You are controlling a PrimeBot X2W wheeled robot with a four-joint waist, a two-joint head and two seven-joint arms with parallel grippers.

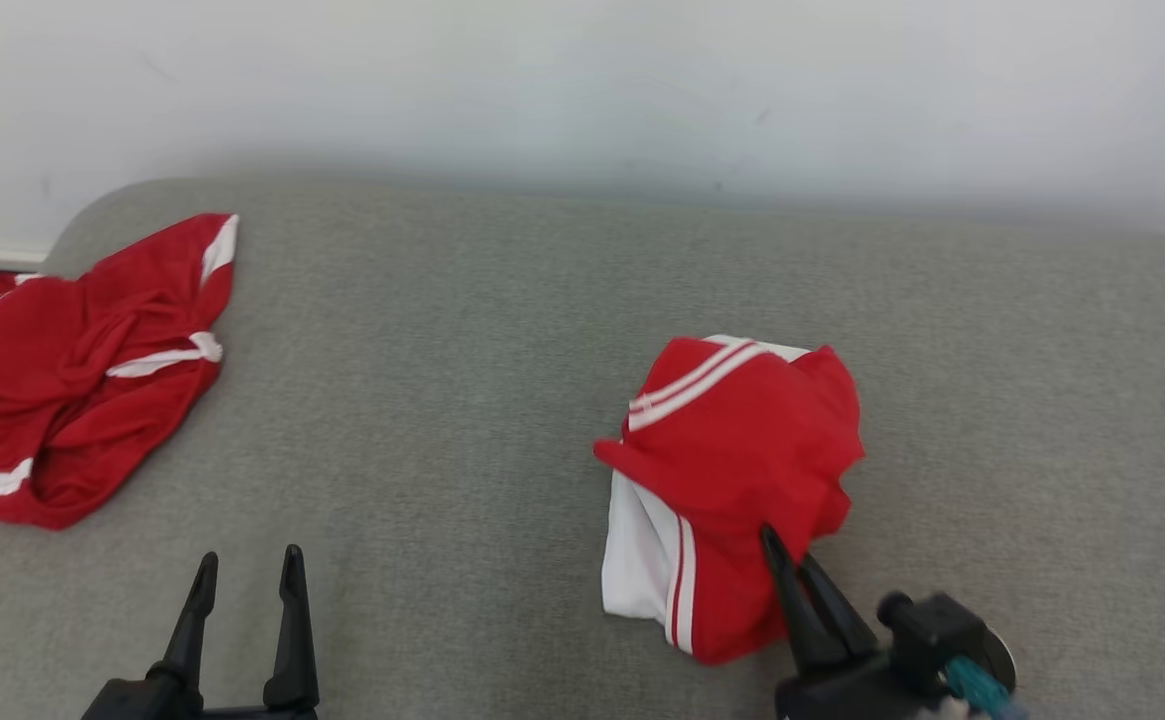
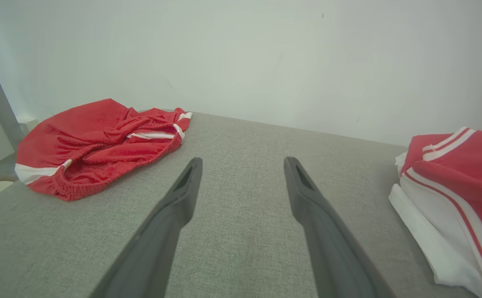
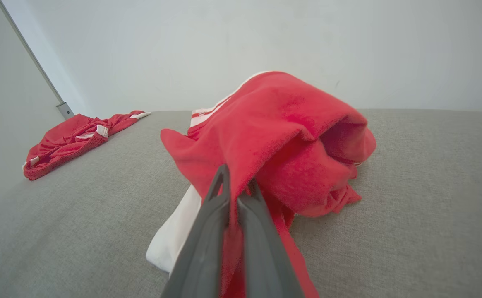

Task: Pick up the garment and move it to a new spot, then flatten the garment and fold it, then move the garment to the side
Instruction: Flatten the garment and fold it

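The garment (image 1: 732, 470), red with white panels and stripes, lies bunched on the grey padded surface (image 1: 442, 400), right of centre. The right gripper (image 1: 787, 548) is closed at the garment's near edge, and the right wrist view shows red cloth pinched between its two fingers (image 3: 220, 194), with a loose fold bulging above them. The left gripper (image 1: 250, 556) stands fully open and holds nothing, low over bare surface well to the garment's left. A second red garment (image 1: 82, 370) lies crumpled at the far left edge, near the pale wall (image 1: 582, 80).
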